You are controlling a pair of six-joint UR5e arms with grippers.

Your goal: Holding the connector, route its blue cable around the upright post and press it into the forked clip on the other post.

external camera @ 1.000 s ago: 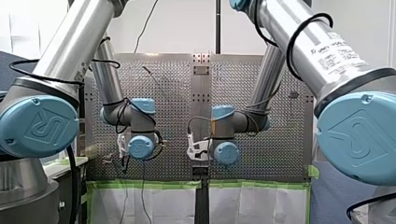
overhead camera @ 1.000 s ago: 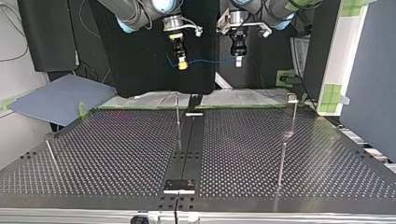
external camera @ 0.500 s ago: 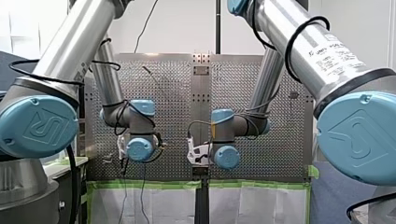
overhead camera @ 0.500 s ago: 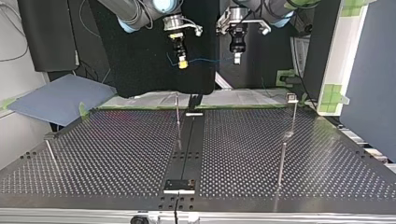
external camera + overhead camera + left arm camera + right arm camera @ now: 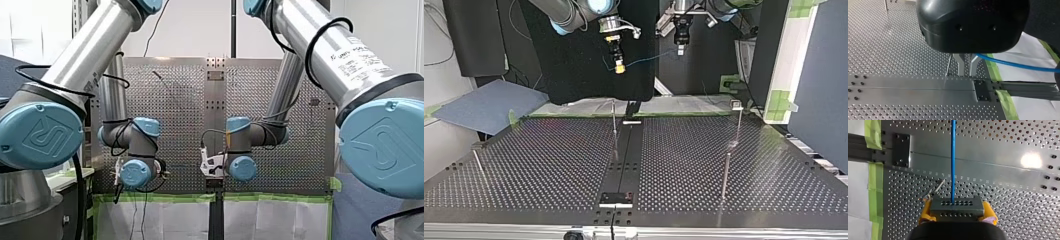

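Observation:
In the top view my right gripper (image 5: 619, 68) hangs above the table's far edge, its yellow pads shut on the grey connector (image 5: 957, 207). The blue cable (image 5: 649, 57) slants up from it to my left gripper (image 5: 680, 50), higher and further right. In the left wrist view the metal fingers (image 5: 959, 65) stand nearly together, and the blue cable (image 5: 1018, 65) comes out from between their roots and runs off sideways. A thin upright post (image 5: 614, 121) stands below my right gripper. A post with a clip on top (image 5: 737, 105) stands at the far right.
Two more thin posts rise from the perforated table, one at the near right (image 5: 725, 175) and one at the near left (image 5: 478, 161). Green tape (image 5: 873, 182) and white sheets line the table's far edge. A dark centre rail (image 5: 624, 160) runs across the table.
My left gripper has risen and drifted toward the top view's right, so the cable now slants up instead of lying level. My right gripper has barely moved.

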